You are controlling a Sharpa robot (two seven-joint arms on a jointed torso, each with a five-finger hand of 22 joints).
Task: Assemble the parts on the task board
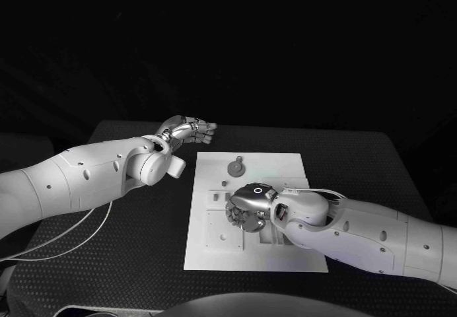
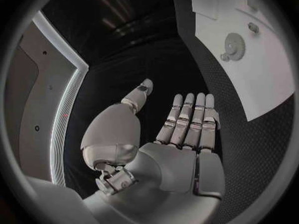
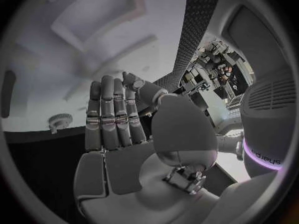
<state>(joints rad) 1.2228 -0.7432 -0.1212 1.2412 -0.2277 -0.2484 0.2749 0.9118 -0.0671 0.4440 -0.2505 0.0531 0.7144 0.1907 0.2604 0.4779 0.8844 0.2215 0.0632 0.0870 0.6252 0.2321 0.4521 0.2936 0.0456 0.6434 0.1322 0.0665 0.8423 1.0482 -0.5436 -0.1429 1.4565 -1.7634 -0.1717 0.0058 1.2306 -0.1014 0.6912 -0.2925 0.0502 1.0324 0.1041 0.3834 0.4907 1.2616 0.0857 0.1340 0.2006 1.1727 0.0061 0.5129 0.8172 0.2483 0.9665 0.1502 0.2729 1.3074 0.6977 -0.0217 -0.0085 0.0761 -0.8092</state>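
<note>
Your right hand (image 1: 249, 207) sits low over the middle of the board (image 1: 214, 247), and from the head camera it covers whatever lies beneath it, so you cannot see from there whether anything is under the palm. Small raised fittings peek out just beside it, too small to name. Switch to the right wrist camera and you get more: the right hand (image 3: 118, 134) has its fingers (image 3: 107, 115) curled and side by side, thumb close to them, most likely something in it, not released. Beyond its fingertips the gear (image 3: 60, 120) lies flat on the white board (image 3: 37, 74), well apart from the hand.

Your left hand (image 1: 187, 130) is off the board, past its far left corner, over the black table (image 1: 114, 264). From the head camera its fingers look loosely bunched and hard to read. The left wrist camera settles it: the left hand (image 2: 181, 134) is flat, fingers (image 2: 187, 117) extended together, thumb out to the side, holding nothing. From there you also see the gear (image 2: 234, 47) on the board (image 2: 274, 84), well apart from that hand, with a small stub next to it that stays too small to make out.

In the head view the gear (image 1: 235, 167) rests on the far part of the board, between your two hands, touched by neither. The table has a dark textured surface; the room behind is black.
</note>
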